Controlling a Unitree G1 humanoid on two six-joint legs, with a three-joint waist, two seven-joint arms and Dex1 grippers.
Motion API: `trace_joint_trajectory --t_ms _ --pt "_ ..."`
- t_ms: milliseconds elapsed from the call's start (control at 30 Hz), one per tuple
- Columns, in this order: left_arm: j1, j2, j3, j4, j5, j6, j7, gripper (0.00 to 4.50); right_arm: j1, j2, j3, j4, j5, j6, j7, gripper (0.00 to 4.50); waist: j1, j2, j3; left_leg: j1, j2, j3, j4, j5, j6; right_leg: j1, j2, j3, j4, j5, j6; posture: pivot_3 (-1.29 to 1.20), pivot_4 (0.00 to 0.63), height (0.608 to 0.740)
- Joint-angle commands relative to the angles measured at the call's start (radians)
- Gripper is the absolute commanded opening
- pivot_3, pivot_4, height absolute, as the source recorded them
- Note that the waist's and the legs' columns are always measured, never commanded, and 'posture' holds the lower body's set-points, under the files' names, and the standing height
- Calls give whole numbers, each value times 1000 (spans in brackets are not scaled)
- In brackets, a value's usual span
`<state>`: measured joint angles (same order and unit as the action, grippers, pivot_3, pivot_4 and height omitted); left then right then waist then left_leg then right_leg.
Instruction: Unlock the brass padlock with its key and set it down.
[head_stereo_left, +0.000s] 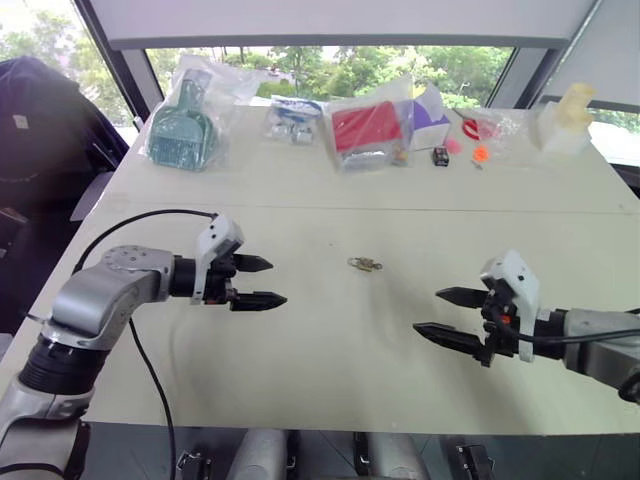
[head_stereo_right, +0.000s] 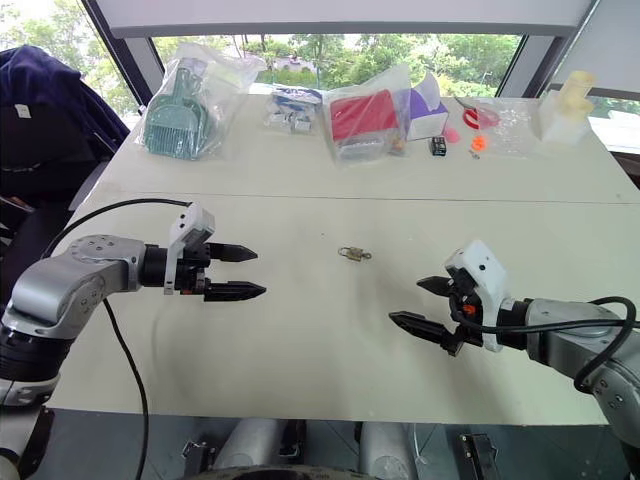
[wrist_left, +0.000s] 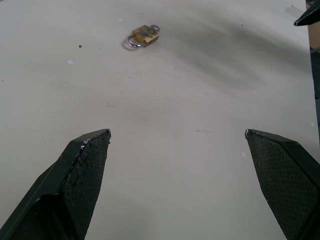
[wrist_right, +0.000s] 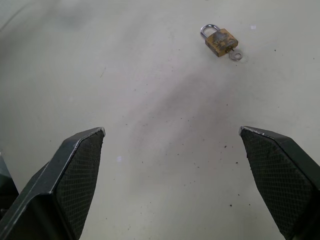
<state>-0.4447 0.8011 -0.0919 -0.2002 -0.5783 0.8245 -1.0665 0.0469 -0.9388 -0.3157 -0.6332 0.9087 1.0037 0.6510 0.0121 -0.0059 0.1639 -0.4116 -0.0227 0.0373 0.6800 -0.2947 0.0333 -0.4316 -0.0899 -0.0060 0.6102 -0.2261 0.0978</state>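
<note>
Head views show a pale table (head_stereo_left: 330, 340) by windows (head_stereo_left: 330, 70) (bagged items (head_stereo_left: 365, 130) behind), both arms' fingers wide, empty.

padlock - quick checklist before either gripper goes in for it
1. brass padlock lies flat on the table, between the grippers: ok
2. key sits in the padlock's base: ok
3. Shackle shut or sprung: looks shut
4. left gripper open, holding nothing: ok
5. right gripper open, holding nothing: ok
6. Bare table between each gripper and the padlock: ok
</note>
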Motion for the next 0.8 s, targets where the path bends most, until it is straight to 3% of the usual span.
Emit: trace_joint_trajectory --t_ms 33,500,633,800 --pt "-8 3 19 -9 20 -27 13 4500 -23 9 7 -10 -5 -16 -6 4470 0 0 0 0 0 0 0 0 0 0 0 0 0 0 0 0 150 740" --pt "-46 36 -64 12 115 -101 -49 4500 -26 35 54 -14 -28 -26 -31 4470 0 0 0 0 0 0 0 0 0 0 0 0 0 0 0 0 150 740" --pt "-227 23 -148 179 213 -238 -166 4500 -5 -35 65 13 -107 -46 11 4470 6 0 0 0 0 0 1 0 0 0 0 0 1 0 0 0 150 740" --pt "-583 -183 -273 615 362 -480 -298 4500 -6 -38 -2 31 -109 -54 18 4470 16 -1 0 0 -1 0 2 0 0 1 -1 -1 0 0 0 0 150 740"
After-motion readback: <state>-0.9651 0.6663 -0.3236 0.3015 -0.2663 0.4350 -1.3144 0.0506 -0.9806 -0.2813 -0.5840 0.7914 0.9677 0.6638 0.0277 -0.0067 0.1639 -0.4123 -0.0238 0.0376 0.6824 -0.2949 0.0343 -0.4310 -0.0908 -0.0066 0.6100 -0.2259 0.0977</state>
